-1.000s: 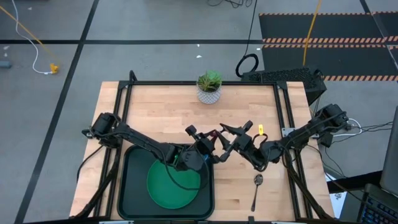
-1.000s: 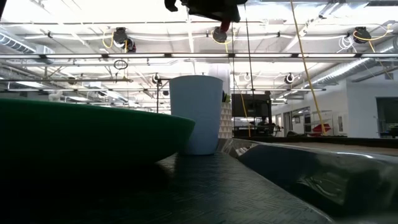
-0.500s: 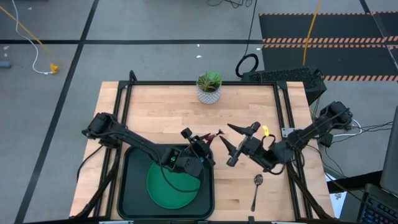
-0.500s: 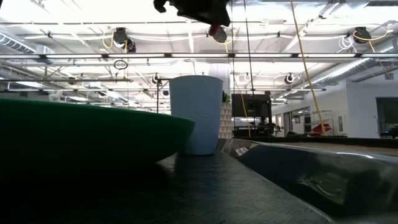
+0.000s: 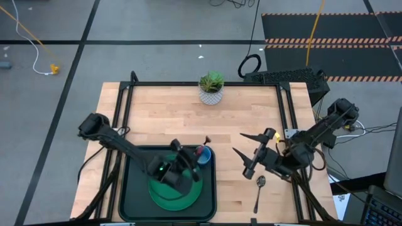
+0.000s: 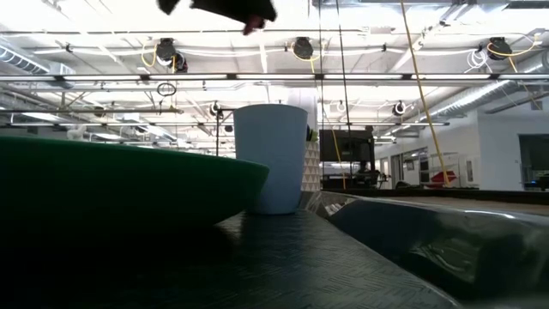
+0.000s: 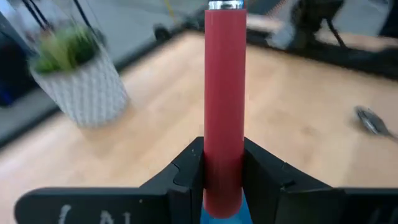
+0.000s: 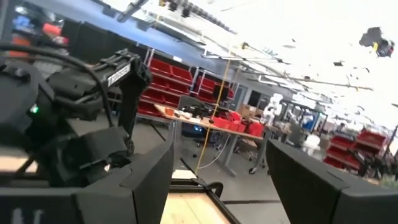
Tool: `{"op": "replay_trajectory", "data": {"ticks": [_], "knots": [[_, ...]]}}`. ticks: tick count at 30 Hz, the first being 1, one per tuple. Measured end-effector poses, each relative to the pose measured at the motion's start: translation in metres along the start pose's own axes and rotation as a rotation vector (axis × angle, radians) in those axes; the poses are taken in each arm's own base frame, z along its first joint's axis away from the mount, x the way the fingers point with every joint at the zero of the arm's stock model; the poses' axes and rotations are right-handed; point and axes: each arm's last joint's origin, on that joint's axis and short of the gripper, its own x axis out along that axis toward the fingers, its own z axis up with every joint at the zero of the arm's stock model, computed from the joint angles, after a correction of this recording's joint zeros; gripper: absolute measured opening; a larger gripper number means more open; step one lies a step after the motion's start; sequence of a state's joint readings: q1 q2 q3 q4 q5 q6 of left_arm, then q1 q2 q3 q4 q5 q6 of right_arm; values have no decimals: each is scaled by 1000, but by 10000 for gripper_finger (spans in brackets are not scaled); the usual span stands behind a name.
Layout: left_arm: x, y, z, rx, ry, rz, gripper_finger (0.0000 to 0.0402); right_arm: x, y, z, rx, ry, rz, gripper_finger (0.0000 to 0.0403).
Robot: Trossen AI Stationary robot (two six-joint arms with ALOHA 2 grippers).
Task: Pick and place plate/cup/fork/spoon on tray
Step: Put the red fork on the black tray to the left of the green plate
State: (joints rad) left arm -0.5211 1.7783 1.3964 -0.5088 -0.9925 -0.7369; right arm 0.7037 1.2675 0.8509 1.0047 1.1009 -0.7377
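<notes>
My left gripper [image 5: 195,157] is shut on the fork [image 5: 203,145], which has a red handle and metal tines, above the far right corner of the dark tray [image 5: 125,188]. The light-blue cup [image 5: 204,157] stands on its base in that corner, just below the fork; it also shows in the low view [image 6: 271,159]. The green plate [image 5: 173,191] lies flat in the tray. The silver spoon [image 5: 259,191] lies on the table to the tray's right. My right gripper [image 5: 250,154] is open and empty above the table, just beyond the spoon. My left gripper pinches the fork's red handle [image 7: 222,163] near its free end between the two fingers. The handle runs on forward along the fingers, with the metal part [image 7: 224,5] pointing toward the table's far right. The fork is lifted clear, above the cup.
A white patterned plant pot [image 5: 211,88] stands at the table's far edge, in the middle. Bare wooden table [image 5: 251,113] lies between the pot, the tray and my right arm. Black frame rails [image 5: 201,83] run along the table's edges.
My left gripper has carried the fork from beside my right gripper toward the table's left and near edges, to above the tray's far right corner, and stays shut on it. My right gripper has drawn back toward the right and near edges, open.
</notes>
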Motion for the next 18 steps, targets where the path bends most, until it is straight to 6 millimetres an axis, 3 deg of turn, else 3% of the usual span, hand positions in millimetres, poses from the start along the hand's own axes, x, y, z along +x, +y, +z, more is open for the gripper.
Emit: {"op": "replay_trajectory", "data": {"ticks": [8,18], "knots": [[-40,-4,-21,-182,195,-119,88,-16,5,4,-145,44,10,247],[-91,-4,-57,-403,455,-100,88,-27,6,5,-259,141,-41,247]]}}
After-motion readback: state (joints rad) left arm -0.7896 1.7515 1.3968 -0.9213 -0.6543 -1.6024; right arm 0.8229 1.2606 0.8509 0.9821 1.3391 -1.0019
